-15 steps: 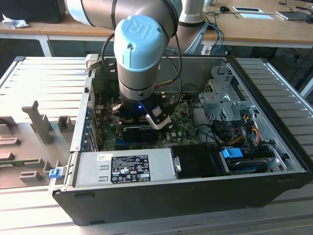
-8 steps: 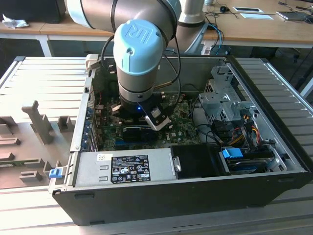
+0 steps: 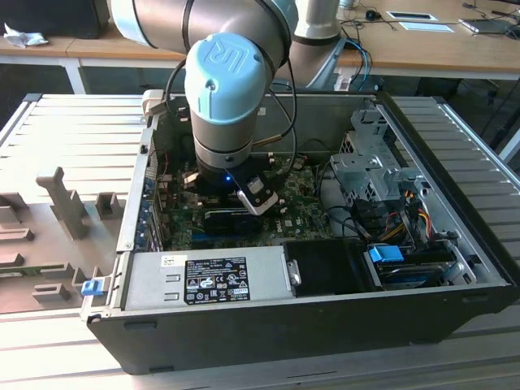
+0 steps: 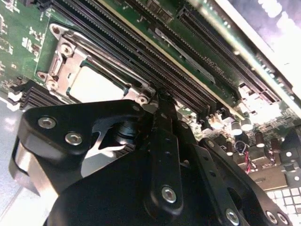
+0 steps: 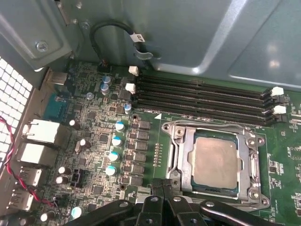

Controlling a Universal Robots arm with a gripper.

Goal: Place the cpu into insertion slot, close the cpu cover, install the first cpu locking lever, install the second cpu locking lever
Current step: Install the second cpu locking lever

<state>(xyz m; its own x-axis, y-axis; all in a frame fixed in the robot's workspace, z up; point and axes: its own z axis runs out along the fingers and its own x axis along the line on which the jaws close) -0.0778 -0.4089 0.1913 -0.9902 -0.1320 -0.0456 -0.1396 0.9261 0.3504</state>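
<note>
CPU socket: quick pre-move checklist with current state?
1. Chip seated flat in the socket: ok.
2. Cover frame down around the chip: ok in both wrist views.
3. Locking levers latched: cannot tell.
4. Gripper at the socket's edge, fingers together, holding nothing: ok.
5. Memory slots beside the socket untouched: ok.
6. Arm inside the computer case, apart from the loose cables: ok.

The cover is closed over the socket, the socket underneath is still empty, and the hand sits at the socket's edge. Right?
Not quite. The socket is not empty: the cpu already lies in the insertion slot, its pale metal face showing through the cutout of the closed cpu cover, as the first wrist view shows. The hand is at the socket's edge, as stated.
</note>
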